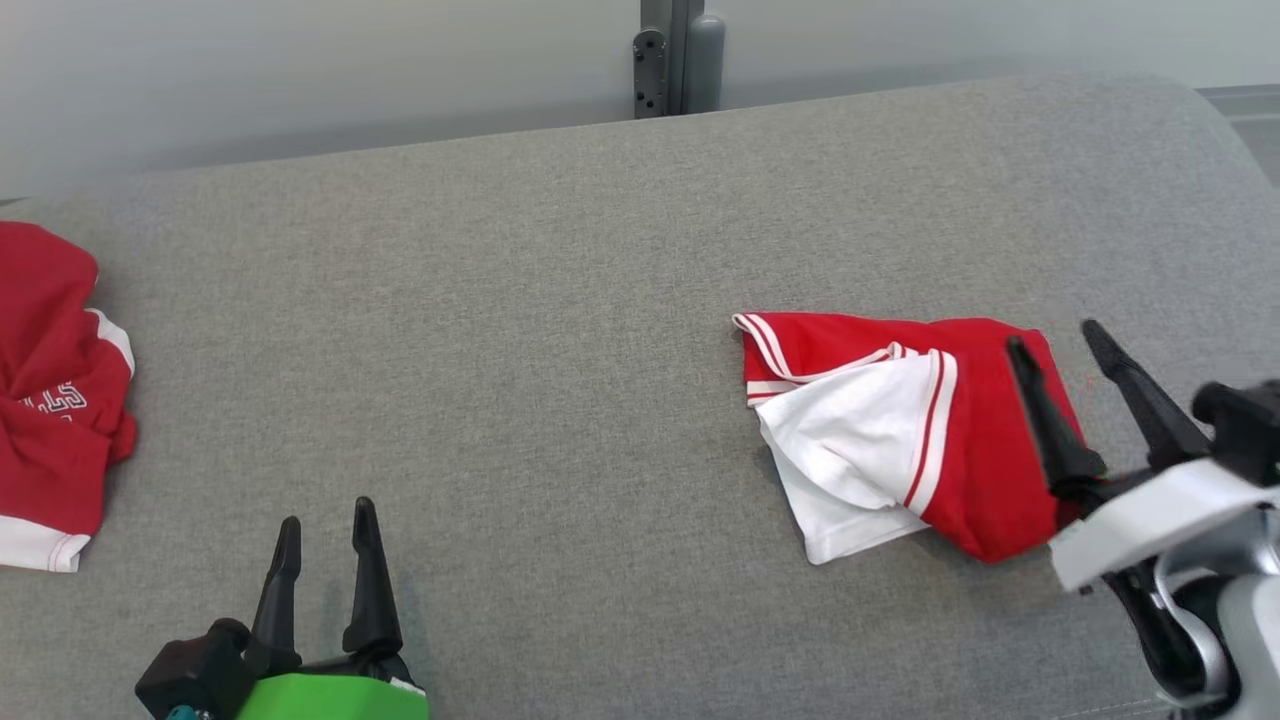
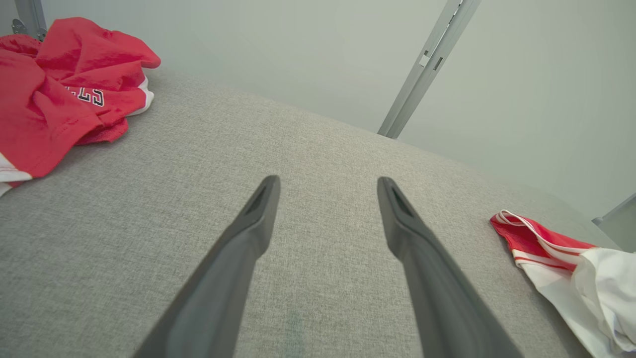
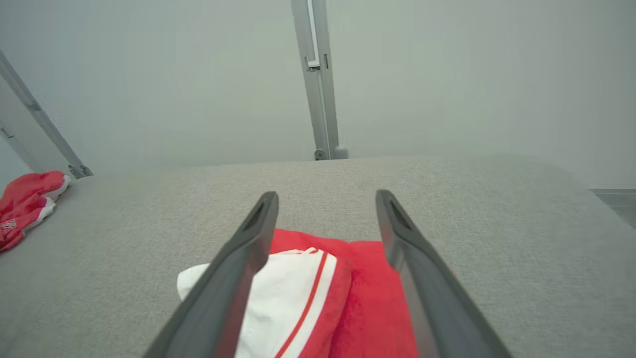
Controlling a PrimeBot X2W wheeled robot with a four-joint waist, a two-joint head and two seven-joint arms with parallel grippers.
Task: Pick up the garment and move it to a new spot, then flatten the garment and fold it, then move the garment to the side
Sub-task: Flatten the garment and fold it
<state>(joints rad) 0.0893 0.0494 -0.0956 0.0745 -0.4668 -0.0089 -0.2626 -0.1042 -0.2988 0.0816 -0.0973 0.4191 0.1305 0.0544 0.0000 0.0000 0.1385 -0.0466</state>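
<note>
2 garments lie on the grey fabric-covered table [image 1: 520, 300]. The folded red knit garment with a white, red-striped sleeve [image 1: 900, 430] sits on the right side, roughly midway between the near and far edges. The right gripper [image 1: 1052, 334] reaches over that garment's right end, its jaws spread wide and holding nothing. 1 dark finger [image 1: 1047, 420] crosses the red cloth and the other lies just right of it; whether either touches the fabric I cannot tell. The left gripper [image 1: 327, 512] hangs at the near left over bare table, jaws likewise apart and empty. A crumpled red garment with white lettering [image 1: 55, 400] lies at the left edge. A grey metal post [image 1: 680, 55] stands beyond the far edge.
</note>
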